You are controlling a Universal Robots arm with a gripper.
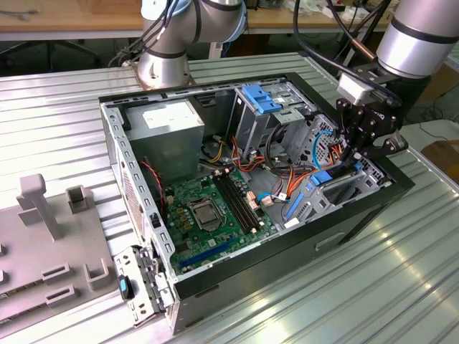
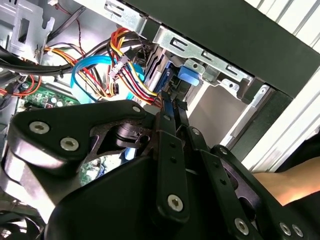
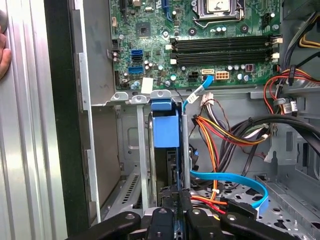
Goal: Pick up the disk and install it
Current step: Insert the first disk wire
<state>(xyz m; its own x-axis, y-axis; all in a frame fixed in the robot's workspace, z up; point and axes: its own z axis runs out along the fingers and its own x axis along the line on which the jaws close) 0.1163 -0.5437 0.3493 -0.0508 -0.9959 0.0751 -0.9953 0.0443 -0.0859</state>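
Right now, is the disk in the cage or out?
The disk is in, on edge: in the first wrist view it stands between the cage walls, the claw shut on it. Fully seated: cannot tell.

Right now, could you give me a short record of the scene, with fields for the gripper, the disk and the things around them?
computer case: open, lying on the ribbed metal table
gripper: inside the computer case at the exterior view's right, jaws closed on the disk
disk: edge-on, blue edge between the jaws, standing in the drive bay
motherboard: green, flat on the case floor
cables: orange, yellow and blue, beside the drive bay
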